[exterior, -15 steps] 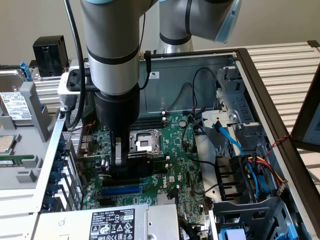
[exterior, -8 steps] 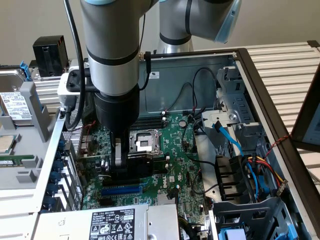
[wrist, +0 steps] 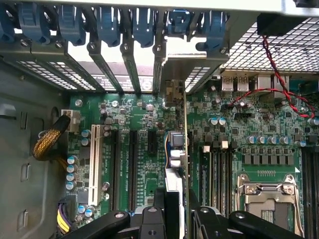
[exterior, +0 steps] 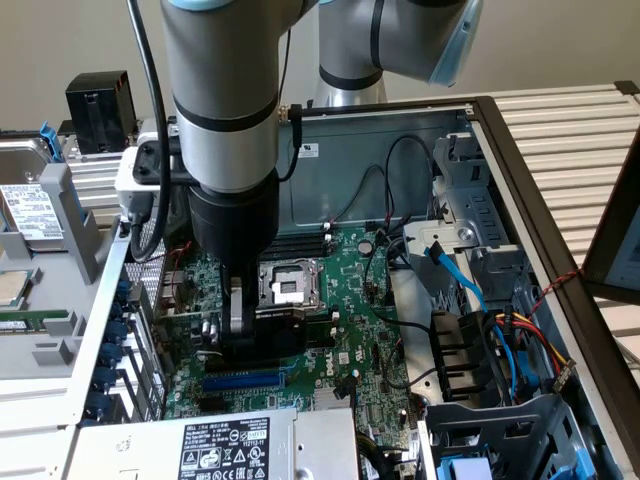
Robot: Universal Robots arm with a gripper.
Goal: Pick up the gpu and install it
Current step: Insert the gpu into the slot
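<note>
My gripper reaches down into the open computer case and is shut on the gpu, a small black card held on edge just above the green motherboard. In the wrist view the gpu runs edge-on between my two black fingers, with the gripper clamped on its near end. Its metal bracket sits at the rear slot openings of the case. The card stands over the expansion slots, between the black slots and the memory slots. Whether it is seated in a slot I cannot tell.
A blue slot lies just in front of the card, and the CPU socket is behind it. The power supply is at the front, with cable bundles at the exterior view's right. Blue latches line the rear. A red-black wire crosses the board.
</note>
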